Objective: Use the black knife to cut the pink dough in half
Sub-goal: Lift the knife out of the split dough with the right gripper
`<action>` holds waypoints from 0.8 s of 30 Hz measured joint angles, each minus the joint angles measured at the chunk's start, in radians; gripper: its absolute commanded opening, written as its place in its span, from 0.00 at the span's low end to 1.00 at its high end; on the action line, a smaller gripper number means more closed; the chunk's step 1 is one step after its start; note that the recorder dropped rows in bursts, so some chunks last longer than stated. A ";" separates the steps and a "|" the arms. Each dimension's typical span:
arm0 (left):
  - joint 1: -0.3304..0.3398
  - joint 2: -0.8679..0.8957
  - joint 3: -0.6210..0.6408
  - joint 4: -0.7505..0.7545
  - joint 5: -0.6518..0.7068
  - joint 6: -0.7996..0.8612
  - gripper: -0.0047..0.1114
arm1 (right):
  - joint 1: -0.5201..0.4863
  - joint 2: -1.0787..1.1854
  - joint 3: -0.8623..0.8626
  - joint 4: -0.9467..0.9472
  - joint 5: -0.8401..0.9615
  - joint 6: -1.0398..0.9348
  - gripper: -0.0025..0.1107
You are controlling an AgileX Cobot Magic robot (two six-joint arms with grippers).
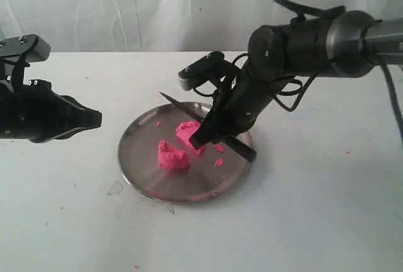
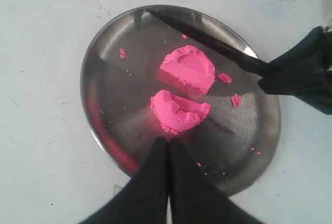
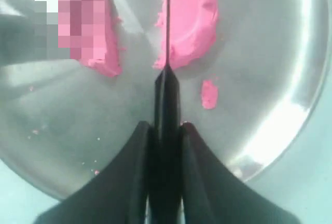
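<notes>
Reaching down over plate (image 1: 135, 158), right hand (image 1: 211, 135) gripping black knife (image 1: 182, 105)

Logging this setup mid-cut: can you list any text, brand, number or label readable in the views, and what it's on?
None readable. The black knife, round metal plate, pink dough halves and both arms show no print. A pixelated patch in the right wrist view hides part of one half.

Round metal plate (image 1: 141, 171) on white table (image 1: 315, 209); tiny pink crumbs (image 1: 218, 162) scattered on plate; white backdrop behind.
</notes>
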 measured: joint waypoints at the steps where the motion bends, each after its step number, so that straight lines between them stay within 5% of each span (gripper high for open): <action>1: 0.000 0.000 0.000 0.000 0.000 0.000 0.04 | 0.000 -0.015 0.000 -0.006 0.006 0.002 0.02; 11: 0.000 0.000 0.000 0.000 0.000 0.000 0.04 | -0.084 -0.016 0.000 -0.100 -0.001 0.174 0.02; 24: 0.000 0.000 0.000 0.000 0.000 0.000 0.04 | -0.091 0.056 -0.002 -0.042 -0.122 0.143 0.02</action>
